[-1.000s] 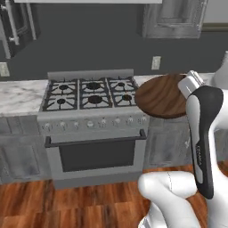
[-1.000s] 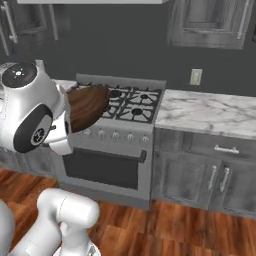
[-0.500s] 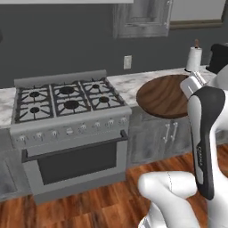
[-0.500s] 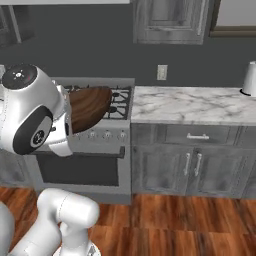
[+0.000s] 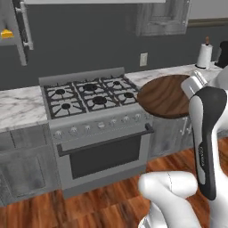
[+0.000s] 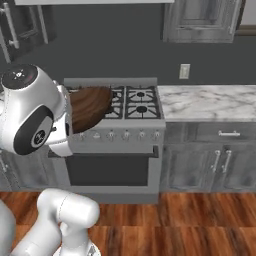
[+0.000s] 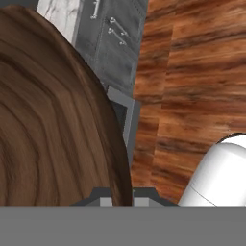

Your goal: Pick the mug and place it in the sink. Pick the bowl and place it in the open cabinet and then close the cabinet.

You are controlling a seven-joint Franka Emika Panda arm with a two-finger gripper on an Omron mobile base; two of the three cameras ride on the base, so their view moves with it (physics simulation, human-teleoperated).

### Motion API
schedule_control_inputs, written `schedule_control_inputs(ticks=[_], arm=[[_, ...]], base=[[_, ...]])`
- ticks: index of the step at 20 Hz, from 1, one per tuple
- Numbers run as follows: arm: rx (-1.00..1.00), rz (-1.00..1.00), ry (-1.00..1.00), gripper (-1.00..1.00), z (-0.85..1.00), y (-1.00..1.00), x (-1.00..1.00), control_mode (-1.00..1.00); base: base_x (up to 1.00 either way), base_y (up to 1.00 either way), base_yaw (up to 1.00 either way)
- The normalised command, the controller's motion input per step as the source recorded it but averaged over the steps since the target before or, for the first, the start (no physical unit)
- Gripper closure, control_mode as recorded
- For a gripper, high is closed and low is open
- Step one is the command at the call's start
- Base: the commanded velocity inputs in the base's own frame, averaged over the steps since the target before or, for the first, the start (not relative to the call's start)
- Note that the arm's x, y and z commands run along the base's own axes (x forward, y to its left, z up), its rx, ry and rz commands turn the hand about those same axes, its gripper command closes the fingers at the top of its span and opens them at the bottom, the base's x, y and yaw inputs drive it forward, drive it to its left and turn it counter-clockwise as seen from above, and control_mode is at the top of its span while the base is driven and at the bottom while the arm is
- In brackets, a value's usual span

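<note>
Gripping the bowl (image 5: 165,95) by its rim, my pincer (image 7: 119,194) is clamped shut on the wood, the fingers almost hidden at the very edge where the rim passes between them. The bowl is wide, shallow, dark brown and wood-grained; it hangs in the air, carried out in front of my hand and slightly tilted, with its broad face spreading away from the fingers. Below it and beyond lies the stove (image 5: 89,95) with its black burner grates, and farther off under my hand, the wood-plank floor (image 7: 192,72).

A wall cabinet (image 6: 200,20) with a framed grey door sits high above and beyond my pincer, well apart from the bowl. I cannot tell from here whether that door is the open one. As I judge it, the bowl must go upward and forward from my hand, and its wide span must be turned edge-on enough to pass the cabinet's opening. No other arm shares this work.
</note>
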Motion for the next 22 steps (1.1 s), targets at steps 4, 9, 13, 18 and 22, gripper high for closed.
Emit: schedule_control_inputs(ticks=[4,9,13,18,22], arm=[[0.0,0.0,0.0,1.0,0.0,0.0,0.0,1.0],[0.0,0.0,0.0,1.0,0.0,0.0,0.0,1.0],[0.0,0.0,0.0,1.0,0.0,0.0,0.0,1.0],[0.0,0.0,0.0,1.0,0.0,0.0,0.0,1.0],[0.0,0.0,0.0,1.0,0.0,0.0,0.0,1.0]], base=[[0.0,0.84,-0.09],[0.0,1.0,-0.14],[0.0,1.0,-0.16],[0.0,1.0,-0.18],[0.0,1.0,-0.2]])
